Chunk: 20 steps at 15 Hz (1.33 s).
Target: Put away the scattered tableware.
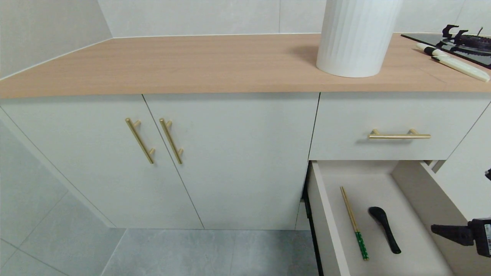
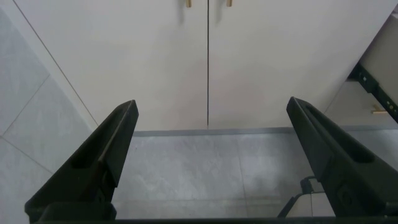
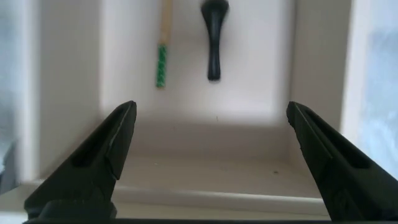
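- two pieces, chopsticks (image 1: 354,224) and spoon (image 1: 384,229), lie in the open drawer (image 1: 324,214), long axes front to back.
- right claw (image 3: 210,112), spread, hangs at the drawer's front, nearer than the left claw (image 2: 211,109), also spread, by the doors (image 2: 155,62).

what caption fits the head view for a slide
Open drawer holding chopsticks and a black spoon, below a wooden counter with a white ribbed container

Drawer (image 1: 327,224) open; chopsticks (image 1: 353,223), spoon (image 1: 384,229) inside; right floor bare.
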{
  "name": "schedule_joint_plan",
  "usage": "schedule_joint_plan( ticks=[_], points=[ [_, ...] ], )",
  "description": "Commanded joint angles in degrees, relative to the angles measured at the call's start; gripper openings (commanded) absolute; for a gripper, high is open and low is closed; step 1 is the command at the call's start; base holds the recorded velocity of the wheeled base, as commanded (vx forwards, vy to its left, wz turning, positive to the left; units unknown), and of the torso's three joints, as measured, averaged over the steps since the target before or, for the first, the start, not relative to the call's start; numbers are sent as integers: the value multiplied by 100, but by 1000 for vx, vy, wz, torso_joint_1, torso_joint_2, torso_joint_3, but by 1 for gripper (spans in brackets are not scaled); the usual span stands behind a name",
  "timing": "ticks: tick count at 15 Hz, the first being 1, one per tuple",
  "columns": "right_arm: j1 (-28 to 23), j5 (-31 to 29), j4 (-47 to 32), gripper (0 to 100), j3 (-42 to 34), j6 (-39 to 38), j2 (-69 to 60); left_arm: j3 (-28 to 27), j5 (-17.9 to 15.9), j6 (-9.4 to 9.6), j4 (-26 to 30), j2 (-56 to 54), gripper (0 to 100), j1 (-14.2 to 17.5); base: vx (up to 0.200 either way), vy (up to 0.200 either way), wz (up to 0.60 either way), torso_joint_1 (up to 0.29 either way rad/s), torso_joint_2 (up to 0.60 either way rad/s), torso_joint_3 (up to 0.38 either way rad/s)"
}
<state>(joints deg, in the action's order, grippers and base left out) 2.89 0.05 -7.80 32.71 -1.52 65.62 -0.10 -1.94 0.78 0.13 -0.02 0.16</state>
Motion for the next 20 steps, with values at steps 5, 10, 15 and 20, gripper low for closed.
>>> schedule_joint_plan(
  ticks=[5,10,15,20],
  points=[
    [300,-5,-204,100,78,21,-454,1,0,-8,4,2,100,2,-40,0,0,-1,0,0],
    [361,-49,-362,100,78,29,-445,1,0,-8,-5,2,100,2,-200,0,0,4,1,4],
    [678,-128,-1013,100,87,205,-120,1,0,-8,-5,2,100,2,-80,0,0,-1,2,1],
    [1056,-383,-1435,100,95,144,671,1,0,-8,-5,2,100,2,0,0,0,0,0,0]
  ],
)
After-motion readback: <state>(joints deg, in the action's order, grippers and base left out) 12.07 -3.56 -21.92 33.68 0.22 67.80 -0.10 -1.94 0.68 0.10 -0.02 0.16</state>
